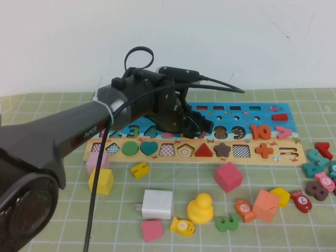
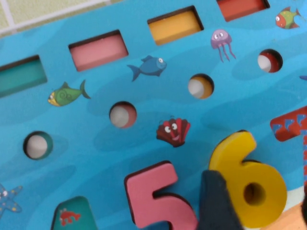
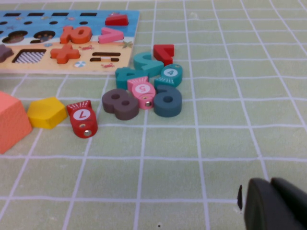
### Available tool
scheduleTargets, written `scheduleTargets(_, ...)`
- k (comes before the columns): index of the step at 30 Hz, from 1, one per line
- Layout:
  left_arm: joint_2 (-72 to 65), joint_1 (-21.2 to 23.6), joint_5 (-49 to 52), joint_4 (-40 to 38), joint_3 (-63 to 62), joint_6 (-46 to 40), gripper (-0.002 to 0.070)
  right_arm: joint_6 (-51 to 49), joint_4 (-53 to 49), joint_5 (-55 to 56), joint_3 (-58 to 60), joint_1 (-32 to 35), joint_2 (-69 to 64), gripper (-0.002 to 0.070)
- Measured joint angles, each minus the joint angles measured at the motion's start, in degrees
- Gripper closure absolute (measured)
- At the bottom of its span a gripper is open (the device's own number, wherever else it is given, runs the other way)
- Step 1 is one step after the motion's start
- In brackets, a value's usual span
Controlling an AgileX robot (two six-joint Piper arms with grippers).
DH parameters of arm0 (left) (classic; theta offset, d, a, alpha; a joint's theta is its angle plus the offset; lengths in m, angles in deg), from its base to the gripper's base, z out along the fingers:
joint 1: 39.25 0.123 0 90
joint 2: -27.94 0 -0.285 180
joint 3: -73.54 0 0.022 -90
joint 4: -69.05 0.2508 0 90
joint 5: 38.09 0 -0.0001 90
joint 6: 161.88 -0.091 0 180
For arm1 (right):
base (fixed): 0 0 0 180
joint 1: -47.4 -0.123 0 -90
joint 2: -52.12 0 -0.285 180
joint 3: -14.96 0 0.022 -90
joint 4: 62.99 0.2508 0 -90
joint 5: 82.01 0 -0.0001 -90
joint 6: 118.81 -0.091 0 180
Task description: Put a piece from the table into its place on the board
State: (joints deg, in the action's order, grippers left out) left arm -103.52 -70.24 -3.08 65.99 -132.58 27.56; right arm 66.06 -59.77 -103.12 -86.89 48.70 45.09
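1. The left gripper (image 1: 197, 125) hangs over the blue part of the board (image 1: 273, 153), above its numeral row.
2. In the left wrist view, the yellow 6 (image 2: 249, 184) lies in the board beside the pink 5 (image 2: 160, 199); one dark fingertip (image 2: 218, 201) touches the 6's edge, jaws parted.
3. The right gripper (image 3: 273, 208) shows only in the right wrist view, low over the tabletop (image 3: 216, 143); I cannot tell how its jaws stand.
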Motion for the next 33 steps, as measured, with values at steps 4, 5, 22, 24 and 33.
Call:
scheduleTargets(4,0.0,0.0,0.0,0.0,0.0,-0.1,0.0287,0.0,0.0,0.0,0.0,0.0,0.0,0.0679)
scheduleTargets(5,0.0,0.0,-0.2,0.1,0.0,-0.1,0.0281,0.0,0.0,0.0,0.0,0.0,0.0,0.0679)
scheduleTargets(22,0.3,-0.4,-4.7,0.1,-2.2,-0.2,0.0463,0.0,0.0,0.0,0.0,0.0,0.0,0.0679)
scheduleTargets(24,0.4,-0.5,-3.4,0.2,-2.2,-1.8,0.055,0.0,0.0,0.0,0.0,0.0,0.0,0.0679)
scheduleTargets(33,9.2,-0.5,5.1,5.9,-2.2,-6.3,0.0671,0.0,0.0,0.0,0.0,0.0,0.0,0.0679)
